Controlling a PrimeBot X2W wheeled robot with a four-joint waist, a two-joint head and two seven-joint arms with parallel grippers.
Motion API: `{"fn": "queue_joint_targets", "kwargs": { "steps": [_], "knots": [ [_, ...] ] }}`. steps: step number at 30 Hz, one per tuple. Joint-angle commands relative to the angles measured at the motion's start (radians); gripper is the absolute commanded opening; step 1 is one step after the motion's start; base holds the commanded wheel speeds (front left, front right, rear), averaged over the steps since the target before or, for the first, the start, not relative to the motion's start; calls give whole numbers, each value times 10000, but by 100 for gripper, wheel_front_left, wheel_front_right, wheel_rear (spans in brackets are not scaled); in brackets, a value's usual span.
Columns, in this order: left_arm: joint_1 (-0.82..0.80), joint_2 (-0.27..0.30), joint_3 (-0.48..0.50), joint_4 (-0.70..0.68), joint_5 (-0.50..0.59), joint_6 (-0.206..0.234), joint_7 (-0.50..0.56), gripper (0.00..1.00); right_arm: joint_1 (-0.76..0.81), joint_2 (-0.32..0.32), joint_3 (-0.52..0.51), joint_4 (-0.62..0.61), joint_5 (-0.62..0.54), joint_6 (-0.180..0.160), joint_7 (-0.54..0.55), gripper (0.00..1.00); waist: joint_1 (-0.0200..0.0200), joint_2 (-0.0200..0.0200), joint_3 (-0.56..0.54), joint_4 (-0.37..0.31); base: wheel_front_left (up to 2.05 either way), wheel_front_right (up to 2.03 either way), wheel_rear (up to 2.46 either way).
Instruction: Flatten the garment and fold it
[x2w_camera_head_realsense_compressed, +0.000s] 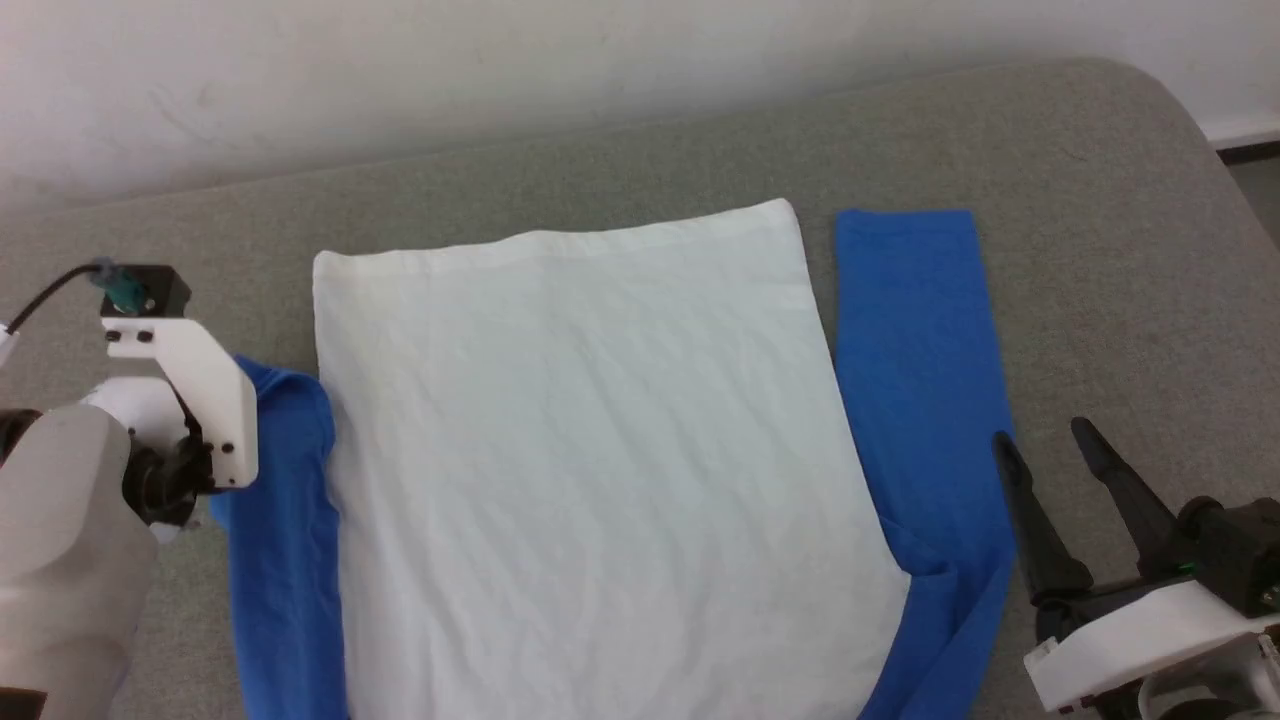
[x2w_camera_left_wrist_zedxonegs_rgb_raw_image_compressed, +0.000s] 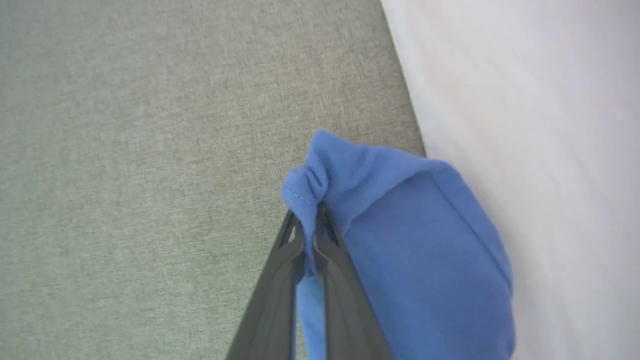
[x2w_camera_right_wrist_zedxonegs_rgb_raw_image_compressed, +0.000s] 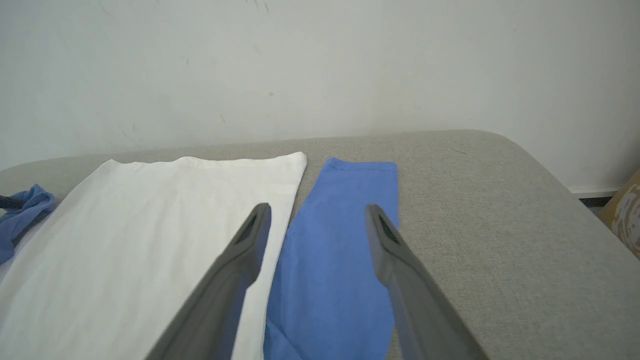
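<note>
The garment (x2w_camera_head_realsense_compressed: 590, 450), white in the body with bright blue sleeves, lies spread on the grey padded table (x2w_camera_head_realsense_compressed: 1100, 200). Its right blue sleeve (x2w_camera_head_realsense_compressed: 920, 340) lies flat and straight beside the body. The left blue sleeve (x2w_camera_head_realsense_compressed: 285, 500) is bunched at its far end. In the left wrist view my left gripper (x2w_camera_left_wrist_zedxonegs_rgb_raw_image_compressed: 309, 220) is shut on that bunched cuff (x2w_camera_left_wrist_zedxonegs_rgb_raw_image_compressed: 320, 170), lifting a fold of it. In the head view only the left wrist housing (x2w_camera_head_realsense_compressed: 180, 400) shows, over the sleeve end. My right gripper (x2w_camera_head_realsense_compressed: 1045, 440) stands open at the lower right, just right of the right sleeve's near part, holding nothing (x2w_camera_right_wrist_zedxonegs_rgb_raw_image_compressed: 317, 215).
A pale wall (x2w_camera_head_realsense_compressed: 400, 70) runs along the table's far edge. The table's rounded far right corner (x2w_camera_head_realsense_compressed: 1170, 100) drops off to a floor strip (x2w_camera_head_realsense_compressed: 1255, 190). Bare grey surface lies left of the garment (x2w_camera_left_wrist_zedxonegs_rgb_raw_image_compressed: 150, 150) and right of the right sleeve (x2w_camera_right_wrist_zedxonegs_rgb_raw_image_compressed: 500, 240).
</note>
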Motion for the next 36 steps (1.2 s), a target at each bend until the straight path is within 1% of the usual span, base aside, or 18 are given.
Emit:
{"fn": "queue_joint_targets", "kwargs": {
  "steps": [1, 4, 9, 12, 15, 20, 24, 27, 30, 31, 33, 36],
  "knots": [
    [-212, 48, 55, -96, 60, 116, -247, 0, 11, 47, -60, 17, 13, -9, -79, 100, -1, 1, -240, 110, 0, 0, 0],
    [-378, 189, 180, -611, 217, 325, -906, 0, 178, 90, -223, 32, -26, -9, -68, 100, -1, 1, -590, 259, 0, 0, 0],
    [-291, 243, 295, -2088, 420, 665, -1819, 0, 467, 203, -552, -7, -100, -9, -15, 100, -1, 1, -1221, 598, 0, 0, 0],
    [17, 93, 246, -3256, 461, 820, -2155, 0, 610, 285, -701, -59, -139, -9, 33, 100, -1, 1, -1520, 751, 0, 0, 0],
    [461, -261, 90, -4476, 471, 1018, -2439, 0, 750, 360, -834, -129, -194, -9, 103, 100, -1, 1, -1776, 846, 0, 0, 0],
    [1372, -1275, -624, -6104, 486, 1297, -2738, 0, 886, 454, -1039, -299, -305, -9, 272, 100, -1, 1, -2031, 768, 0, 0, 0],
    [1959, -2414, -1694, -6669, 428, 1165, -2823, 0, 928, 525, -1443, -419, -459, -9, 485, 100, -1, 1, -2035, 534, 0, 0, 0],
    [2185, -3300, -2588, -6412, 400, 906, -2864, 0, 897, 566, -1799, -557, -589, -9, 628, 100, -1, 1, -1952, 305, 0, 0, 0],
    [2251, -4126, -3384, -5752, 406, 634, -2984, 0, 821, 594, -2054, -717, -673, -9, 773, 100, -1, 1, -1777, 21, 0, 0, 0],
    [2251, -4126, -3384, -5752, 406, 634, -2984, 0, 821, 594, -2054, -717, -673, -9, 773, 100, -1, 1, -1777, 21, 0, 0, 0],
    [2241, -4475, -3894, -5258, 377, 443, -3087, 0, 784, 611, -2118, -831, -721, -9, 865, 100, -1, 1, -1600, -201, 0, 0, 0],
    [2132, -4722, -4729, -4530, 363, 195, -3182, 0, 774, 634, -2147, -918, -760, -9, 985, 100, -1, 1, -1407, -462, 0, 0, 0]
  ]
}}
